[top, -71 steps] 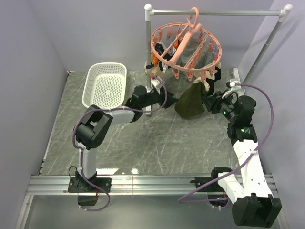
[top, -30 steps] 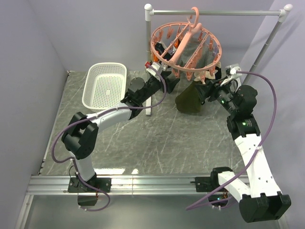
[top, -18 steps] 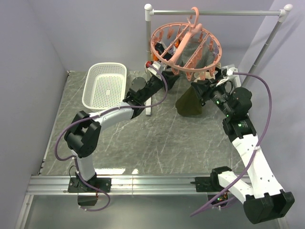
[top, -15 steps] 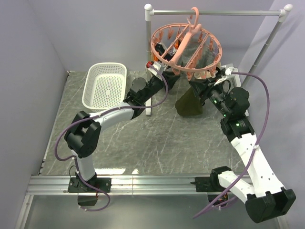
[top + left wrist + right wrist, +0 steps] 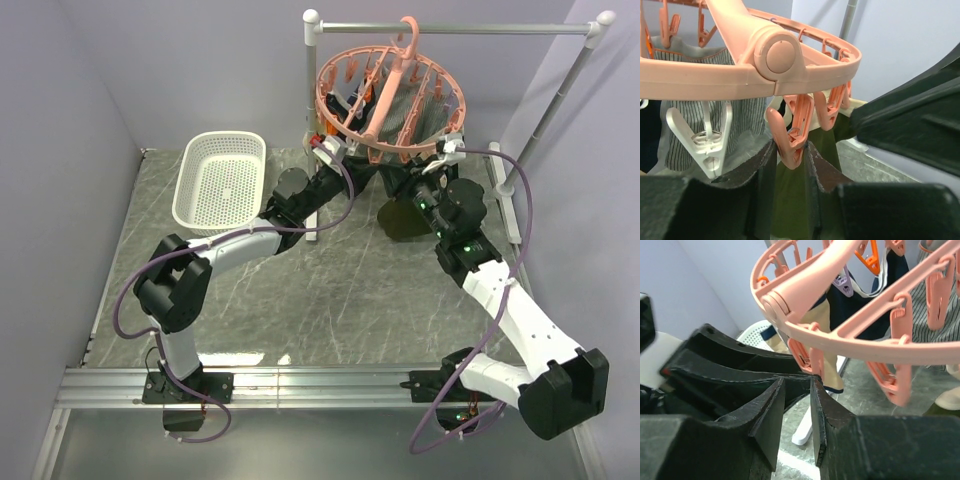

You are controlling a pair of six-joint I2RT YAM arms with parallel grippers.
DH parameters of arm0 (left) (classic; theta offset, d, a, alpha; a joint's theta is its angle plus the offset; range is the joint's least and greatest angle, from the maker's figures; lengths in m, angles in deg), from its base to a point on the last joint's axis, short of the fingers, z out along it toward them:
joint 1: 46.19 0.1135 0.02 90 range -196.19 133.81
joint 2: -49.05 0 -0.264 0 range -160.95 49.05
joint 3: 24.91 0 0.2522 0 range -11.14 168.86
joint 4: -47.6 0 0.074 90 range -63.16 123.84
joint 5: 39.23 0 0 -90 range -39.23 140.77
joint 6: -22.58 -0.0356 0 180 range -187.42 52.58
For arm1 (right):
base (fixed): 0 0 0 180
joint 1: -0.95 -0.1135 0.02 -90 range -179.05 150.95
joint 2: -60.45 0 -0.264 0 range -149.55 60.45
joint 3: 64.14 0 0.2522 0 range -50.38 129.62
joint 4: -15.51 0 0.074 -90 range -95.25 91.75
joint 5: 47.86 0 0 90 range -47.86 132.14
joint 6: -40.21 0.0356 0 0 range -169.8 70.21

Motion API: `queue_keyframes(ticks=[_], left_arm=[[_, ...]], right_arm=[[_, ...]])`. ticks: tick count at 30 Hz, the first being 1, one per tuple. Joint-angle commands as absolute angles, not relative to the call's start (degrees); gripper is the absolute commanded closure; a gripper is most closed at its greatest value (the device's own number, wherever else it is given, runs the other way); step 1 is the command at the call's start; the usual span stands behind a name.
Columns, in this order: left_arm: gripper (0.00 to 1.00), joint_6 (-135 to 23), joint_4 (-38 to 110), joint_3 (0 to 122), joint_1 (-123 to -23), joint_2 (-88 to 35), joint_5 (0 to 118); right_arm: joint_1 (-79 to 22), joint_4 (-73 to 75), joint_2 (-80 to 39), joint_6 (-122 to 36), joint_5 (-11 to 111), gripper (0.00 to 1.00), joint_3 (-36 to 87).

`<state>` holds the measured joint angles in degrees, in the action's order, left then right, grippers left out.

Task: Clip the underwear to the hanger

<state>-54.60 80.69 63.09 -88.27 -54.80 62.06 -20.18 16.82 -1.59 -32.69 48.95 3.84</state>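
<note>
- Pale lavender walls (image 5: 200, 60) on three sides.
- Grey marble-patterned tabletop (image 5: 330, 300), faint glare near the front.
- Aluminium rail (image 5: 320, 385) along the near edge.
- Grey metal rail stand (image 5: 460, 27) at the back.

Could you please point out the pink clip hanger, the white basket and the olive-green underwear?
Round salmon-pink plastic clip hanger (image 5: 388, 85): top view, central bar.
White plastic mesh basket (image 5: 225, 185): top view, bare floor.
Dark olive-green fabric underwear (image 5: 398, 222): top view, lower hanging part.
</note>
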Motion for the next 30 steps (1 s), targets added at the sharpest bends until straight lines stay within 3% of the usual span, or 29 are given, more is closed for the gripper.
queue_keyframes(ticks=[1,14,19,22,30], left_arm=[[0.82,-54.2,83.4,62.9,-88.9,-51.4,64.4],[0.82,-48.3,83.8,63.1,-88.8,-51.3,70.0],[0.84,-46.9,83.7,63.8,-88.1,-51.4,72.9],[0.83,-45.4,83.7,63.7,-87.6,-51.5,74.5],[0.82,-46.6,82.4,63.6,-87.4,-51.8,74.1]], right_arm=[[-20.8,23.0,-1.7,-32.6,46.5,0.66,3.1],[-20.1,27.3,1.1,-37.7,47.7,0.63,-2.9],[-15.2,21.4,4.4,-40.7,58.5,0.61,-3.4],[-12.8,19.9,4.5,-39.2,63.7,0.59,-2.7],[-12.8,21.8,1.4,-32.2,61.9,0.60,2.4]])
